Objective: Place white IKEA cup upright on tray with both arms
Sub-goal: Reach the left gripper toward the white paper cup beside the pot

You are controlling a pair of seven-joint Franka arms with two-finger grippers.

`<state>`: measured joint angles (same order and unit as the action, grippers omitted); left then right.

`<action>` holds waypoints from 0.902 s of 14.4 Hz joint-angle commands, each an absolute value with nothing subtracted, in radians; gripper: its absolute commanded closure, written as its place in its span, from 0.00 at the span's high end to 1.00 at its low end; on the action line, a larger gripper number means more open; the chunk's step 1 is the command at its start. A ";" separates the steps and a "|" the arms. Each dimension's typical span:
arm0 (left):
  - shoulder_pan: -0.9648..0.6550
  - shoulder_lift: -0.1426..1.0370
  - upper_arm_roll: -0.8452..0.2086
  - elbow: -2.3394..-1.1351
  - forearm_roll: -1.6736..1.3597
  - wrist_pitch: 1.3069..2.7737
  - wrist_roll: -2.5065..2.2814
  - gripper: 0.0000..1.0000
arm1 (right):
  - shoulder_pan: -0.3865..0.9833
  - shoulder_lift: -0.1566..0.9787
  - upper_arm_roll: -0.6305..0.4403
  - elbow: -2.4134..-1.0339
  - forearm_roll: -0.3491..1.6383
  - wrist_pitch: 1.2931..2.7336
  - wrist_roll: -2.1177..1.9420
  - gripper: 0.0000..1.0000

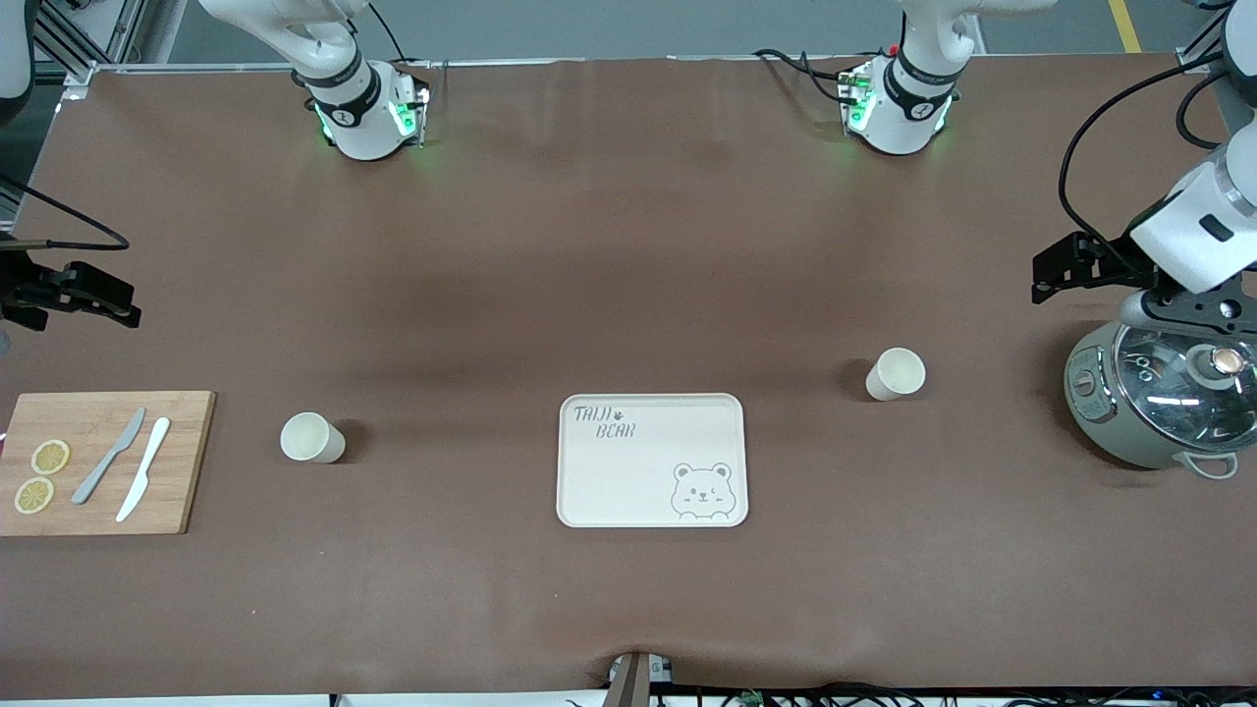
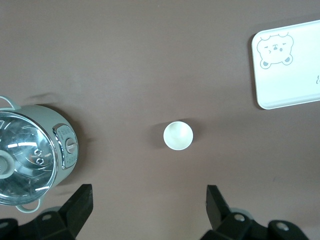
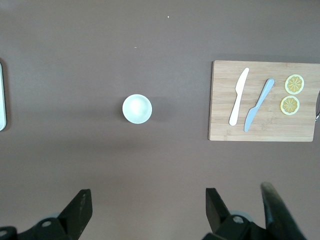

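Observation:
The cream tray (image 1: 638, 476) with "TAIJI BEAR" lettering lies flat mid-table and holds nothing. One white cup (image 1: 895, 374) stands upright toward the left arm's end. A second white cup (image 1: 312, 438) stands upright toward the right arm's end. My left gripper (image 1: 1046, 280) hangs open and empty over the bare table beside the cooker. Its wrist view shows its open gripper (image 2: 148, 207), the cup (image 2: 178, 135) and a tray corner (image 2: 295, 80). My right gripper (image 1: 123, 304) hangs open and empty over the table beside the cutting board. Its wrist view shows its gripper (image 3: 148, 210) and the other cup (image 3: 137, 108).
A wooden cutting board (image 1: 177, 462) with a grey knife (image 1: 110, 455), a white knife (image 1: 143, 467) and two lemon slices (image 1: 49, 457) lies at the right arm's end. A grey cooker with a glass lid (image 1: 1149, 407) stands at the left arm's end.

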<state>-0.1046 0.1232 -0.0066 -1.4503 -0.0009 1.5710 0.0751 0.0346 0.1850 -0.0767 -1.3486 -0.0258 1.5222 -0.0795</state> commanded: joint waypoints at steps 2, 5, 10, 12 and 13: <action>-0.107 0.117 -0.003 -1.451 0.000 1.572 0.063 1.00 | 0.023 0.167 -0.069 -1.364 -0.035 1.529 -0.071 1.00; -0.109 0.123 -0.008 -1.450 -0.015 1.580 0.063 1.00 | 0.023 0.169 -0.067 -1.364 -0.032 1.532 -0.071 1.00; -0.107 0.081 -0.012 -1.714 -0.015 1.829 0.060 1.00 | 0.023 0.169 -0.067 -1.364 -0.031 1.540 -0.069 1.00; -0.107 0.054 -0.015 -1.848 -0.015 1.977 0.060 1.00 | 0.023 0.170 -0.067 -1.364 -0.015 1.548 -0.069 1.00; -0.109 0.043 -0.017 -1.902 -0.015 2.029 0.060 1.00 | 0.021 0.170 -0.067 -1.364 -0.008 1.548 -0.069 1.00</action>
